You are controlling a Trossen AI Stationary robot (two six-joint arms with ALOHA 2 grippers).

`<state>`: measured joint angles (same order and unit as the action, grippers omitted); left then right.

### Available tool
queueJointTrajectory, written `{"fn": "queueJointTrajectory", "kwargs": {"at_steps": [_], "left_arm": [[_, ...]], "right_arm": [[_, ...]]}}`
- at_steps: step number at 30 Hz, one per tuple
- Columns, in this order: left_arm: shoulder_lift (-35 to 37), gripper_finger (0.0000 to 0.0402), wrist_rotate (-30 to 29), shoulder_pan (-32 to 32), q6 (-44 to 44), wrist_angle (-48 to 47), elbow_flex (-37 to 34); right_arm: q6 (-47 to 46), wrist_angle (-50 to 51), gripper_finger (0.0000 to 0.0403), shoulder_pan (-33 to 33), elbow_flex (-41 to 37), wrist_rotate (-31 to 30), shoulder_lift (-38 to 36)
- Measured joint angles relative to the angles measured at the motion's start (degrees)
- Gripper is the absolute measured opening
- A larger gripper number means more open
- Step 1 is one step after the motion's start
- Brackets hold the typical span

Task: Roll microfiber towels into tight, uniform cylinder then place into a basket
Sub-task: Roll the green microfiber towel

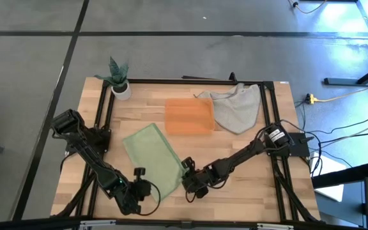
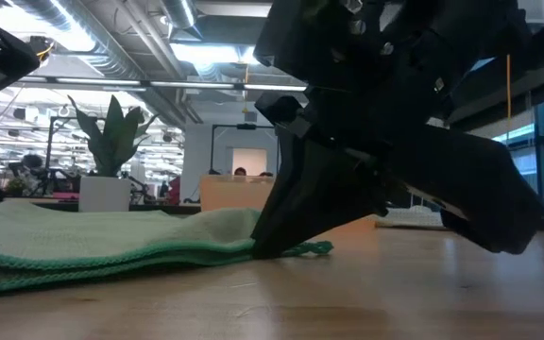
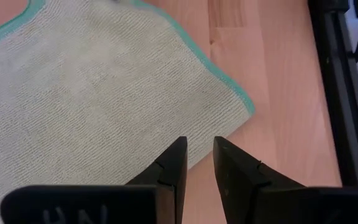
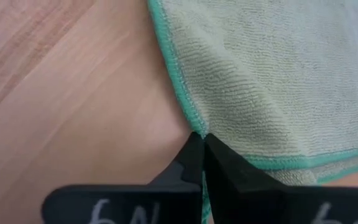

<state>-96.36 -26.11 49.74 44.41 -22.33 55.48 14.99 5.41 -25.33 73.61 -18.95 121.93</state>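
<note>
Little to read. White marks printed on the left gripper (image 3: 196,163) body at 6 o'clock in the left wrist view, cut off by the frame edge (perhaps "HN" seen upside down, not certain). Similar white marks on the right gripper (image 4: 202,155) body at 6 o'clock in the right wrist view, resembling "6N" with another partial character toward 4 o'clock, likewise cropped. Nothing legible on towel (image 1: 153,155), basket (image 1: 189,115) or table (image 1: 248,179).

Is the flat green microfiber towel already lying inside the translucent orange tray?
No, the green microfiber towel lies flat on the wooden table, beside the orange tray.
</note>
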Motion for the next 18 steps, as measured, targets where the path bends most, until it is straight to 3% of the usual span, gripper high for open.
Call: {"fn": "queueJointTrajectory", "kwargs": {"at_steps": [8, 18], "left_arm": [[0.0, 0.007, 0.0, -0.11, -0.01, 1.9, 0.0], [-0.01, 0.008, -0.33, -0.28, 0.31, 2.8, 0.0]], "right_arm": [[-4.39, 4.51, 0.0005, 2.95, 4.56, 0.7, 0.2], [-6.05, 4.46, 0.0005, 5.09, 4.89, 3.79, 0.11]]}}
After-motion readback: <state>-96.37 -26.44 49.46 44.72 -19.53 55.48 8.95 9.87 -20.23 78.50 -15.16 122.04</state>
